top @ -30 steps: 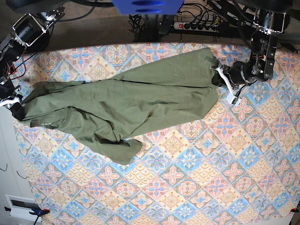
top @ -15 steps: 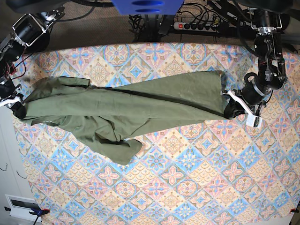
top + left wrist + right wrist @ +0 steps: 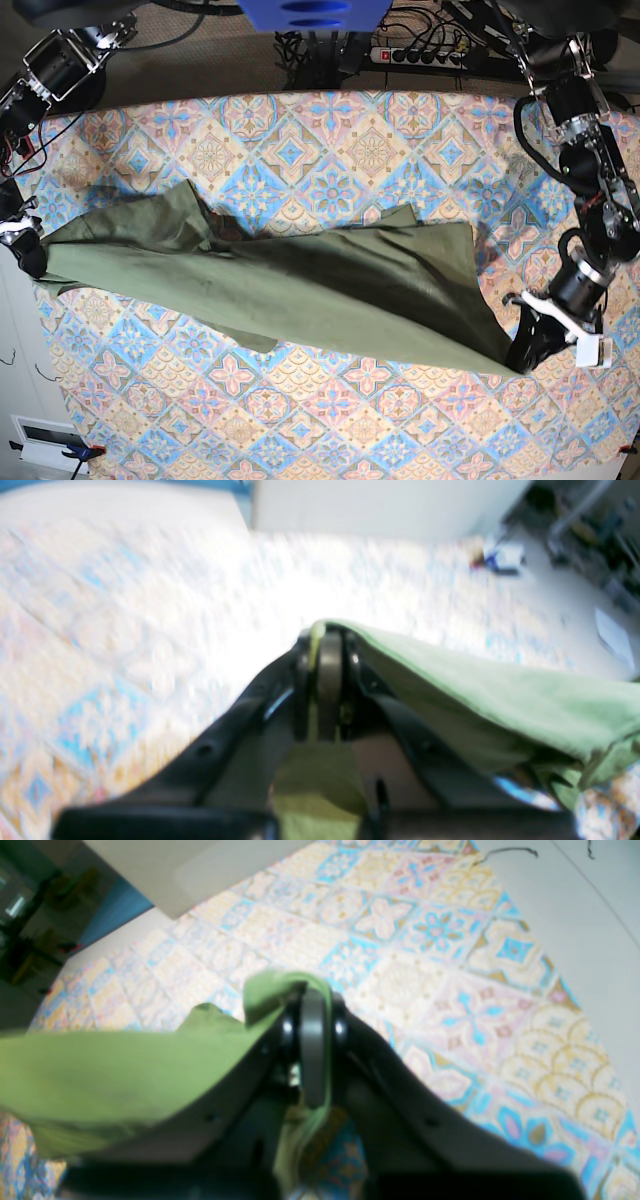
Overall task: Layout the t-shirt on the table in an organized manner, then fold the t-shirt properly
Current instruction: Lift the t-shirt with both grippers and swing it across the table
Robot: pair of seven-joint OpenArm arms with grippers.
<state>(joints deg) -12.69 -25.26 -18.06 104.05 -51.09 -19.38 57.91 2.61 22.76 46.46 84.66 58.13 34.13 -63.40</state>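
Note:
The olive-green t-shirt (image 3: 300, 285) hangs stretched across the table (image 3: 330, 130), from its left edge to the front right. My left gripper (image 3: 522, 356) is shut on the shirt's right corner and holds it high above the cloth. In the left wrist view the left gripper (image 3: 325, 640) pinches green fabric (image 3: 500, 695) that trails off to the right. My right gripper (image 3: 28, 255) is shut on the shirt's left end at the table's left edge. In the right wrist view the right gripper (image 3: 312, 1005) clamps a fold of the t-shirt (image 3: 100, 1070). A bunched flap (image 3: 175, 225) lies near the left end.
A power strip (image 3: 420, 55) with cables lies behind the table's far edge. A small black clip with a cable lies off the front left corner. The left arm's links (image 3: 590, 150) rise over the table's right side.
My left gripper has swung from the far right toward the front right, dragging the shirt's corner with it. The shirt has opened wider and shifted frontward. The right gripper has barely moved.

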